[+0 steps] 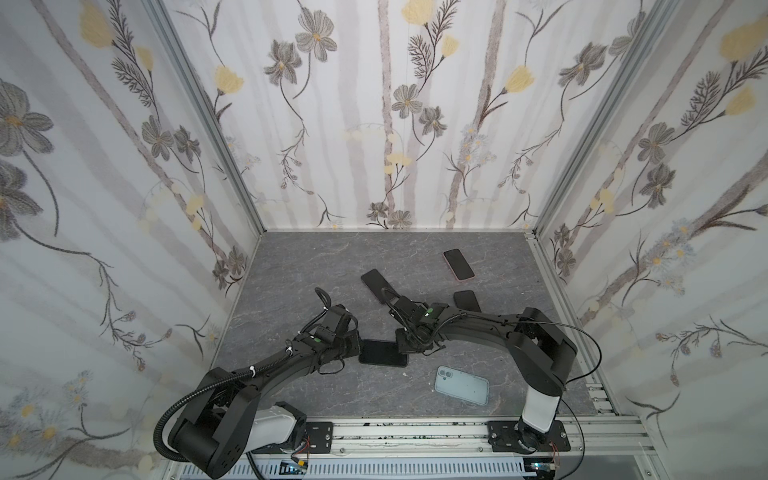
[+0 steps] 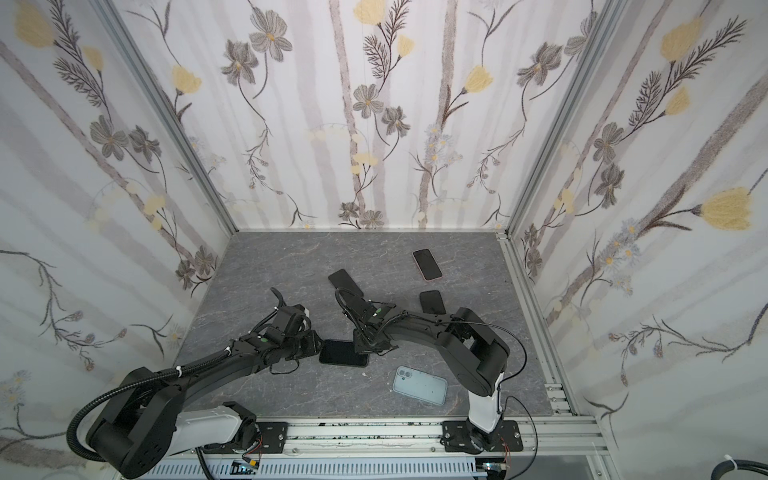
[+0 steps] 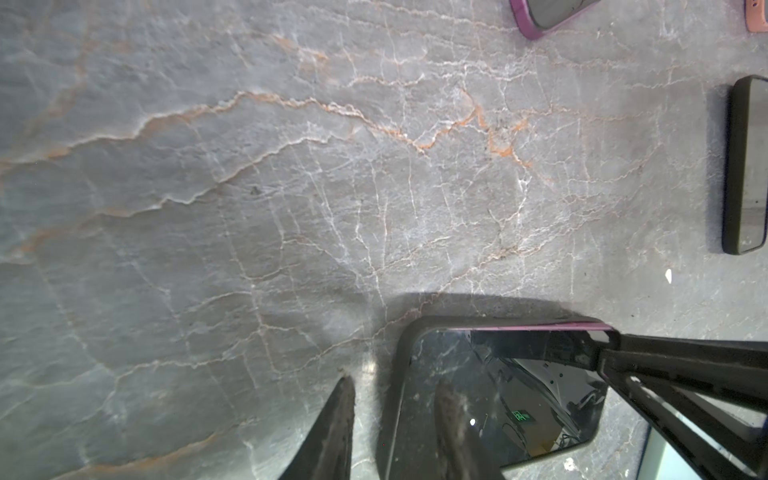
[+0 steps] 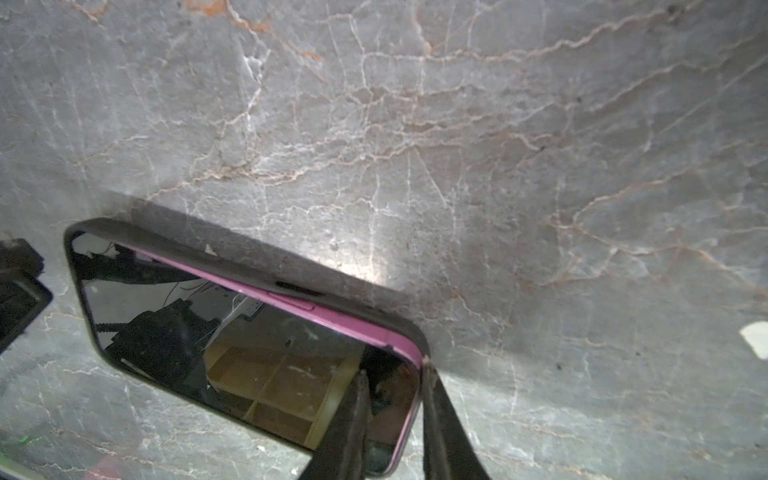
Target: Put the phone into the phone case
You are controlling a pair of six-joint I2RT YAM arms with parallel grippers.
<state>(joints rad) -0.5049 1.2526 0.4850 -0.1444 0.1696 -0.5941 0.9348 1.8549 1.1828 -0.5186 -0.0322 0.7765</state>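
One pale blue phone lies back up nearest me on the grey marbled worktop, well apart from the action. Just beyond it both arms meet over the phone, flat and screen up in the black case. Look, though: a pink edge rides proud of the rim along one long side. The left gripper is slightly spread, straddling one short end, with one finger on the glass and one outside the rim. The right gripper straddles the opposite corner, jaws nearly together; squeezing or merely touching, I cannot tell. Farther back lie a purple-edged phone, a dark phone, and farthest a pink-rimmed phone.
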